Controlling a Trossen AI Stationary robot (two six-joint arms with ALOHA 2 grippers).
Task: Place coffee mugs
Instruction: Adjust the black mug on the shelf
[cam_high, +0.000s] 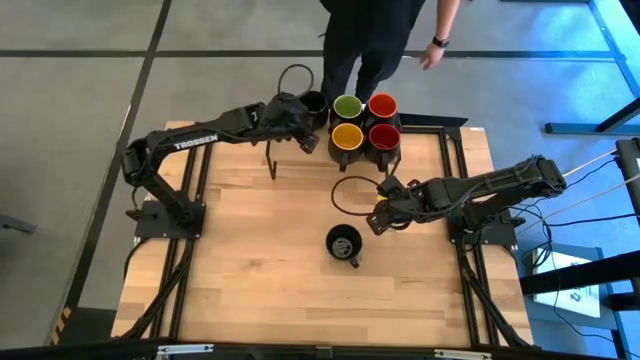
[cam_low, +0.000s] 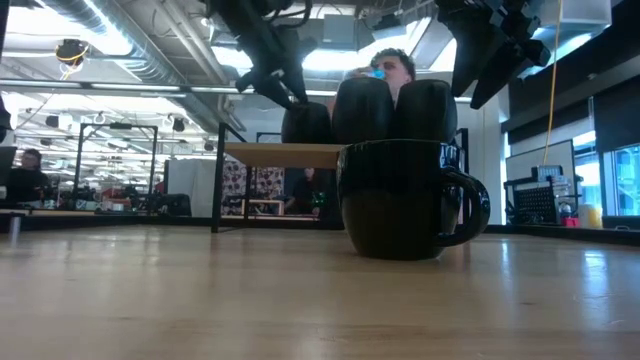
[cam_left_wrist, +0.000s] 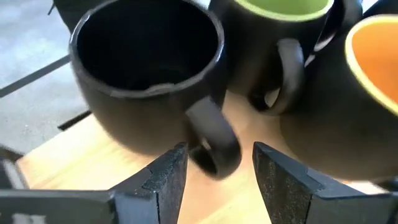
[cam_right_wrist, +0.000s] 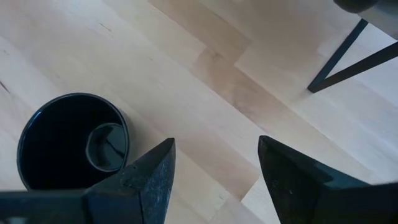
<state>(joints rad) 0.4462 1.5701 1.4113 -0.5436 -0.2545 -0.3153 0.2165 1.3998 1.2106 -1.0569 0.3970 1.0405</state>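
Note:
Four black mugs stand on a small raised wooden shelf (cam_high: 400, 150) at the table's far edge: green (cam_high: 347, 106), red (cam_high: 382, 104), yellow (cam_high: 347, 135) and red (cam_high: 384, 135) inside. A black-inside mug (cam_high: 313, 103) stands at the shelf's left end, next to the green one. My left gripper (cam_left_wrist: 217, 174) is open, with its fingers on either side of that mug's handle (cam_left_wrist: 214, 140), and I see no touch. Another black-inside mug (cam_high: 344, 243) stands upright on the table. My right gripper (cam_high: 382, 217) hovers open just beyond it, toward the right.
A person (cam_high: 370, 40) stands behind the shelf, one hand (cam_high: 435, 55) near the far edge. Black cable loops lie by the shelf (cam_high: 295, 75) and at mid-table (cam_high: 355, 195). The shelf's black legs (cam_right_wrist: 348, 53) stand on the table. Bare wood (cam_high: 250, 260) lies toward the near edge.

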